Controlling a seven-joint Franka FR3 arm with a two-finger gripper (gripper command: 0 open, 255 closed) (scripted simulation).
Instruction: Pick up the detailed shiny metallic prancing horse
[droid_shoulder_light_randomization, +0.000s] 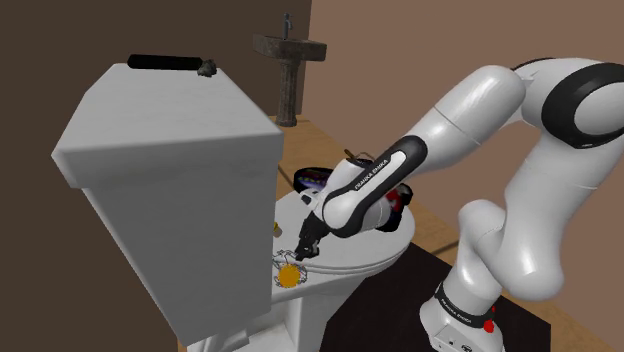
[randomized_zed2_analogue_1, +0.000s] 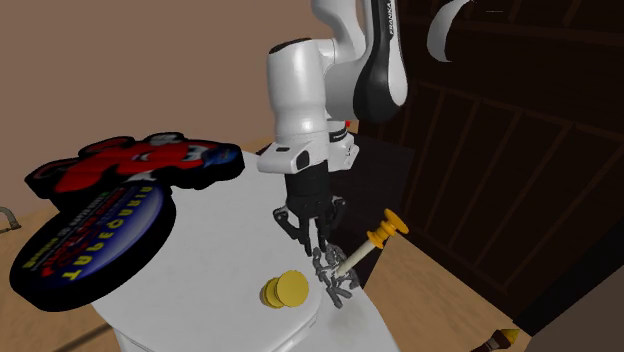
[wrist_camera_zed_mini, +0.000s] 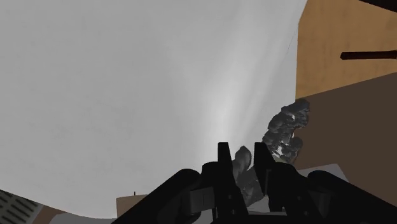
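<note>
Jaws grip the metallic horse (randomized_zed2_analogue_1: 338, 288). Lift straight up slowly, clearing the yellow-handled tool (randomized_zed2_analogue_1: 384, 233) at its 2 o'clock in the second exterior view.

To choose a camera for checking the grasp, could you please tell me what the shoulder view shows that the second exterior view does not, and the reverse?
The shoulder view adds the white tank with a black bar on top, and a pedestal sink behind. The second exterior view adds a dark panelled wall and the lettering on the round dark sign. Both show the gripper at the metallic horse, the gold disc, the sign and the white lid.
</note>
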